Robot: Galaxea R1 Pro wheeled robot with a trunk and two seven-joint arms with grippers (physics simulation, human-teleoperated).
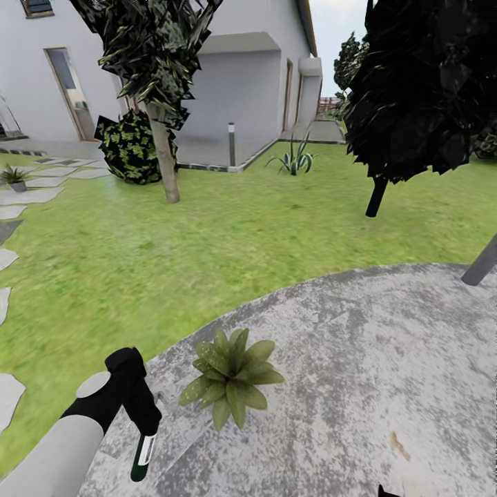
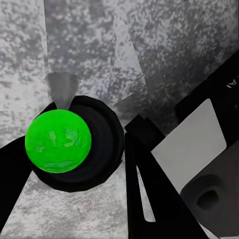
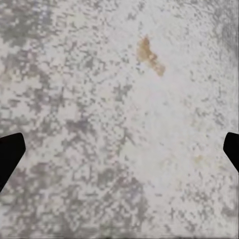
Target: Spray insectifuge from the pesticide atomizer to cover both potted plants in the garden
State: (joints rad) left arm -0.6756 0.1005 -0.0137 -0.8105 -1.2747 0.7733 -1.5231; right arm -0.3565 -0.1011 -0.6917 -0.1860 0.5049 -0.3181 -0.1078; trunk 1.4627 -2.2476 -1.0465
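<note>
My left gripper (image 1: pixel 141 413) is shut on the pesticide atomizer (image 1: pixel 143 452), a dark green bottle with a white label that hangs down over the patio's edge. In the left wrist view the atomizer (image 2: pixel 64 142) shows as a bright green round end in a dark body between the black fingers (image 2: pixel 147 184). One potted plant (image 1: pixel 231 376), a low rosette of broad leaves, sits on the paving just right of the bottle. A second small potted plant (image 1: pixel 14 177) in a grey pot stands far off at the left. My right gripper (image 3: pixel 119 152) is open over bare paving.
The round grey patio (image 1: pixel 359 386) fills the near right, with lawn (image 1: pixel 228 235) beyond it. Stepping stones (image 1: pixel 27 195) run along the left. A tree trunk (image 1: pixel 164 155), a dark shrub (image 1: pixel 134 146), a dark tree (image 1: pixel 414 90) and a grey post (image 1: pixel 481 262) stand around.
</note>
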